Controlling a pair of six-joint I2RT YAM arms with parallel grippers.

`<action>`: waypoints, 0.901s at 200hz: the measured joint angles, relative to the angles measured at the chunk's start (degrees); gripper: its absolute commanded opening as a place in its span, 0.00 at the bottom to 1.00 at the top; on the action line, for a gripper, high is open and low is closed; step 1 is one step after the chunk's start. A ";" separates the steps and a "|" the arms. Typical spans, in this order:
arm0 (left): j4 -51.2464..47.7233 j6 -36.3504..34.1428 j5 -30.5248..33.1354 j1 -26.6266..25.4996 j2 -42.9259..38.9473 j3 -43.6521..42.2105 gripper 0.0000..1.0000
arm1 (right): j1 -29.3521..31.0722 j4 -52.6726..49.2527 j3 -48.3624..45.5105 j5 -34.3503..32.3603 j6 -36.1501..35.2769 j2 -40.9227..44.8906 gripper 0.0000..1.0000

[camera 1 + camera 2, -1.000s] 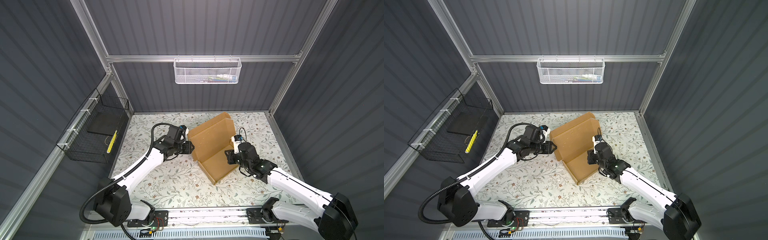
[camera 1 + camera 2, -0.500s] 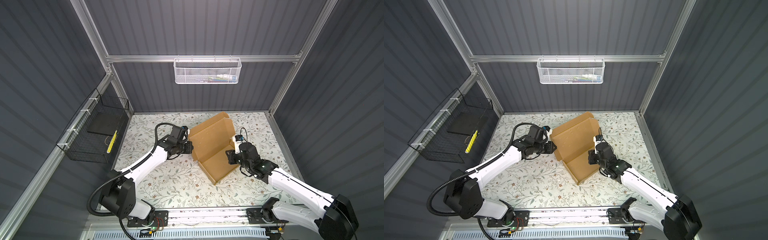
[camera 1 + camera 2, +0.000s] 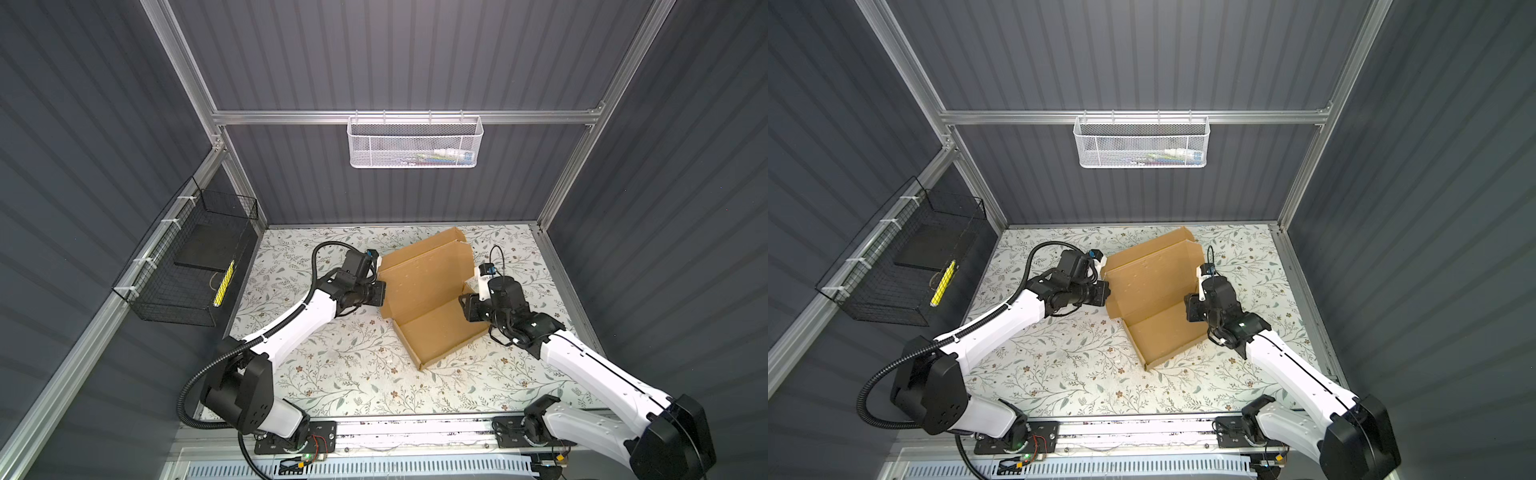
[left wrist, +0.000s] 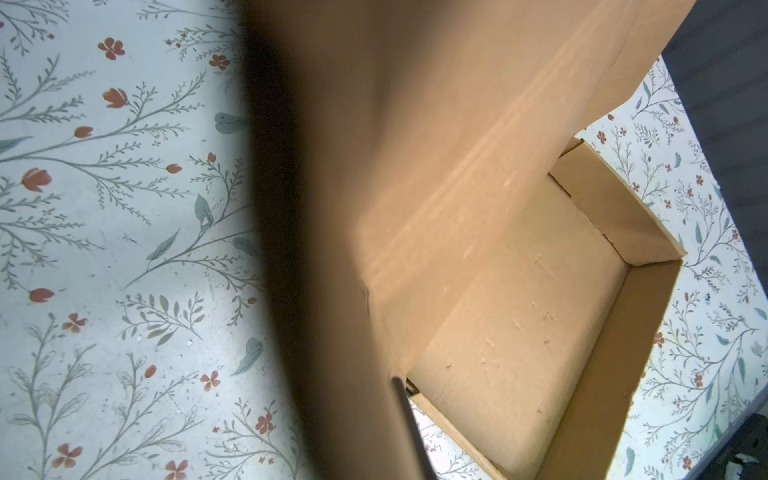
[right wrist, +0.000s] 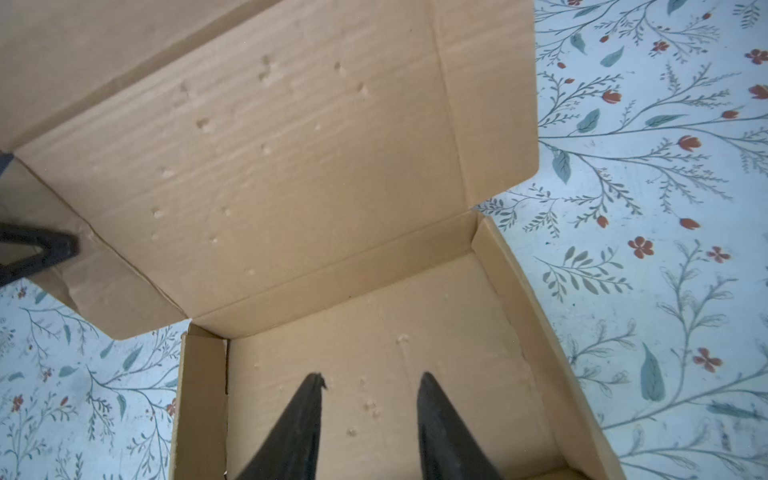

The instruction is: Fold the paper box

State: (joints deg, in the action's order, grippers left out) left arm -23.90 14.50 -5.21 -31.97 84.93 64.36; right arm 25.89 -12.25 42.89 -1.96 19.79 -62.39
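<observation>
Pale floral-print mat (image 3: 332, 374), flat. Dark ribbed walls (image 3: 395, 54), aluminium frame (image 3: 399, 117). Box (image 3: 424, 282): brown corrugated cardboard, dented, on the mat toward the back, shallow tray formed, lid standing up. Left gripper (image 5: 70, 246) pinched closed on the lid's side flap. Right gripper (image 5: 370, 376) fingers apart over the tray, holding nothing.
</observation>
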 measured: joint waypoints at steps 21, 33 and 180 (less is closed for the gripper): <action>0.02 -3.34 0.42 0.00 -0.11 0.22 0.03 | -3.34 -1.84 3.52 1.81 -2.47 -2.05 0.49; 0.02 -5.73 0.74 0.00 -0.28 0.28 0.02 | -5.01 -2.64 5.66 2.82 -4.09 -3.74 0.50; 1.09 -20.61 5.27 0.07 -0.81 3.43 0.00 | -15.63 -15.04 15.58 11.19 -15.82 -7.23 0.51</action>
State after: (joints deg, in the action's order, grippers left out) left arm -22.81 -6.11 0.05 -31.90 84.12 67.79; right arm 10.26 -27.29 58.48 9.23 3.97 -69.63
